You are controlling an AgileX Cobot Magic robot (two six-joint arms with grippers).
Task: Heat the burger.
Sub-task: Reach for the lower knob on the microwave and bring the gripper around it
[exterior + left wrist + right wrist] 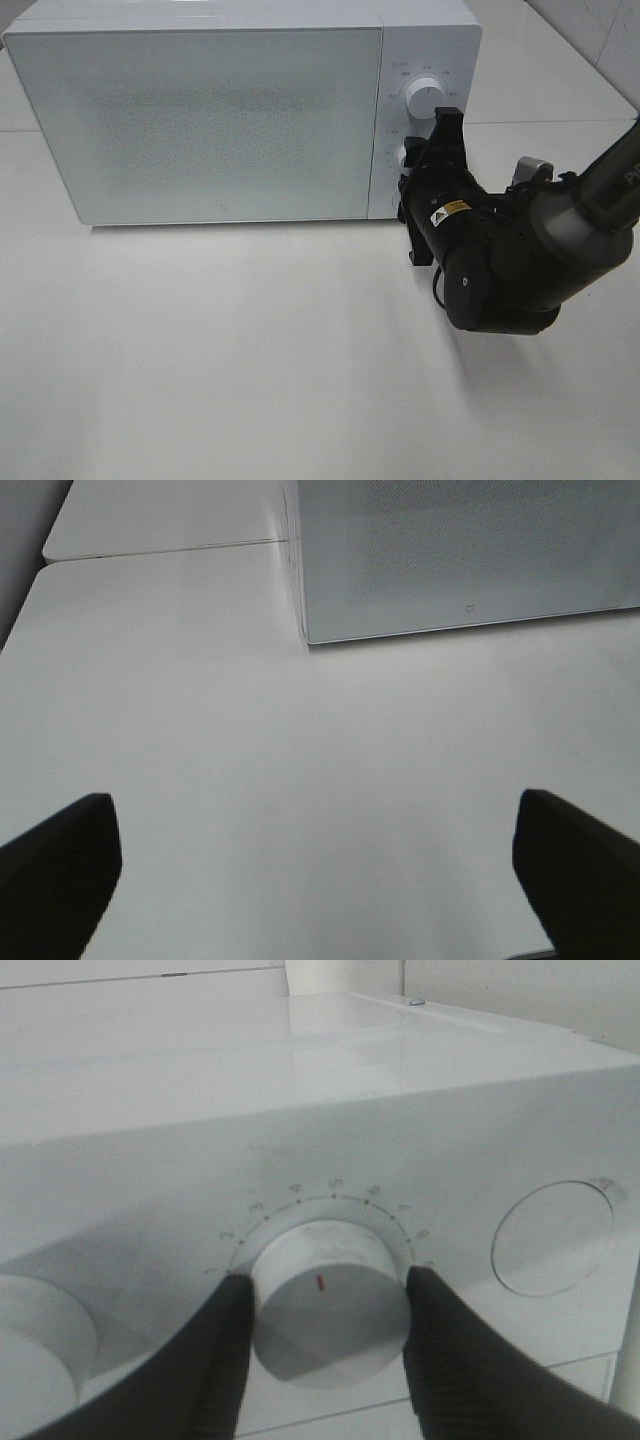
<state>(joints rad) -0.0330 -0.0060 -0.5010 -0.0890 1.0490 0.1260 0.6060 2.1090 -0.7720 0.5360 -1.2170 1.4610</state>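
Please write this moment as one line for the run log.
right fingers: closed on lower knob | left fingers: open, over table | microwave door: shut | burger: not visible

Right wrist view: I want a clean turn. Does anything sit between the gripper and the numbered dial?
Nothing visible does. The right gripper straddles the numbered dial, its jaws closed against the rim on either side.

Knob [325, 1305] scale: numerals 2–8 (faint).
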